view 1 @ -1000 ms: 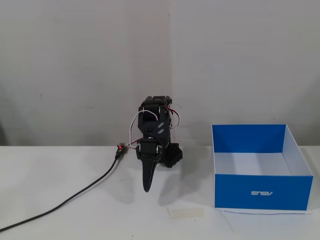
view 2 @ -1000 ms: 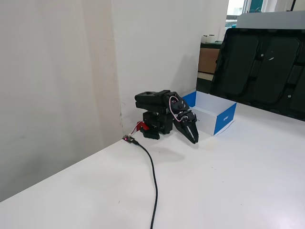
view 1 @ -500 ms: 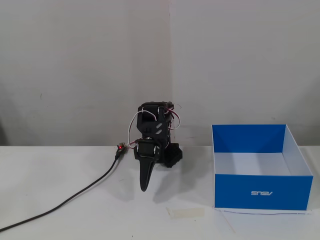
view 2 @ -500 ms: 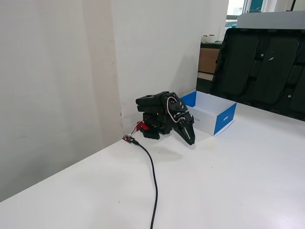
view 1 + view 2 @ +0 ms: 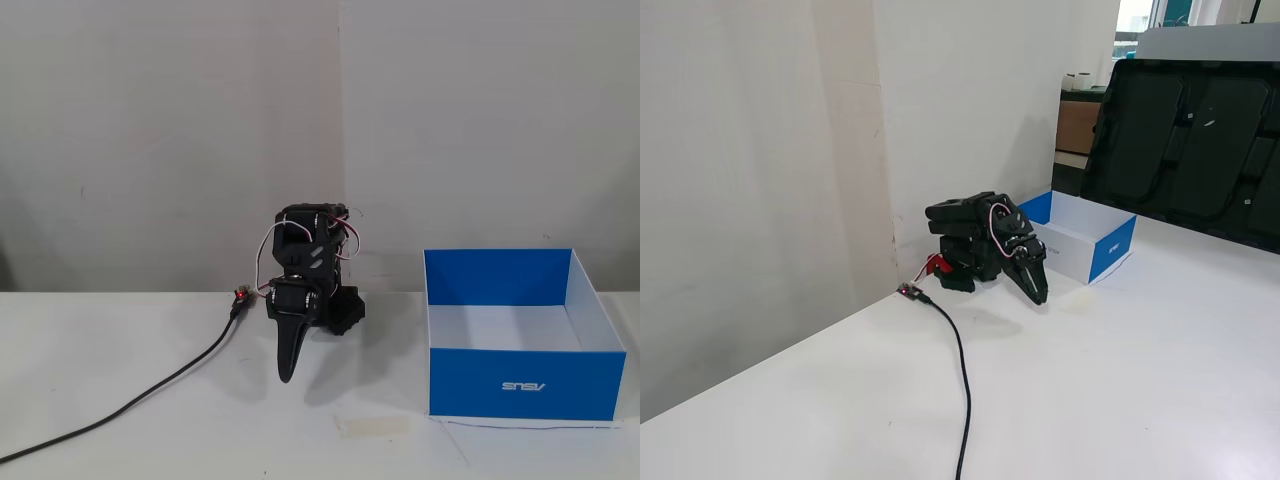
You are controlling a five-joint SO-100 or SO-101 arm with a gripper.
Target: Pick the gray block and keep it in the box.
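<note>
No gray block shows on the table [image 5: 120, 350] or inside the box [image 5: 520, 385] in either fixed view, so whether the task is finished or not begun cannot be told, while the folded arm's gripper [image 5: 286, 376] hangs with jaws closed and empty.

White table [image 5: 1120, 380] against plain pale wall [image 5: 170, 130].

**Only one readable mark: the logo on the box**

The only lettering I can spot is a small white logo on the blue front wall of the box [image 5: 525, 385] in a fixed view. It's upside down there (looks like "ASUS" flipped). In the other fixed view the box [image 5: 1110, 250] is too small to read.
</note>
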